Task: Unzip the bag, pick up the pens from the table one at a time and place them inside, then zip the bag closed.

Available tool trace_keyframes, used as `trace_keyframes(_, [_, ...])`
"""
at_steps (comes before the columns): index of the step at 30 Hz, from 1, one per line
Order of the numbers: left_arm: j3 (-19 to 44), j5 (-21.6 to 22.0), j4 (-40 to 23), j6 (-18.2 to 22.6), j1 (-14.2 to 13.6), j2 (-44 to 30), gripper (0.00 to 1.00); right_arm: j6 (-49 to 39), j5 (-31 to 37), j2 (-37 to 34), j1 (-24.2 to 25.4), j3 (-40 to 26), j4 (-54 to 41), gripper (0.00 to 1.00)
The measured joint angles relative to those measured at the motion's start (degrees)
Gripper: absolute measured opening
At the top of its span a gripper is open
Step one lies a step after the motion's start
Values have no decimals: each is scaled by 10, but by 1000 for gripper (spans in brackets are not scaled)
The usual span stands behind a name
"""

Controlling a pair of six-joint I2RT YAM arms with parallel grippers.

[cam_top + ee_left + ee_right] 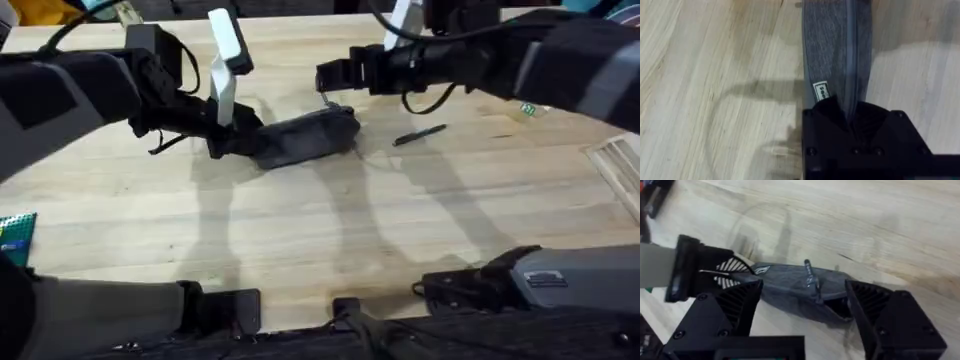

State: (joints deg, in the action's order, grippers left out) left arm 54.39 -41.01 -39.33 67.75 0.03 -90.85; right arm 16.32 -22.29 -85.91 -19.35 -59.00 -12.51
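The grey bag [308,136] lies on the table [330,230], a little left of centre. My left gripper [238,141] is shut on the bag's left end; in the left wrist view its black fingers [827,112] pinch the fabric [832,45] beside the zipper line. My right gripper [332,82] hovers open over the bag's right end. In the right wrist view the bag [790,287] lies between and beyond the right gripper [805,307], with the zipper pull [810,276] sticking up. One black pen [420,135] lies on the wood right of the bag.
A green and blue packet [15,238] sits at the table's left edge. A slatted wooden piece [620,165] lies at the right edge, and a small green item [528,110] lies behind the pen. Both arm bases stand along the near edge.
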Motion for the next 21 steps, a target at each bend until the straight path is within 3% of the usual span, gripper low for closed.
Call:
trace_keyframes(14, [0,0,2,0,0,0,45,-8,0,-86,-26,-1,21,991])
trace_keyframes(17, [0,0,2,0,0,0,45,-11,1,-87,-26,-1,23,934])
trace_keyframes(21, [0,0,2,0,0,0,45,-13,4,-87,-26,-1,27,776])
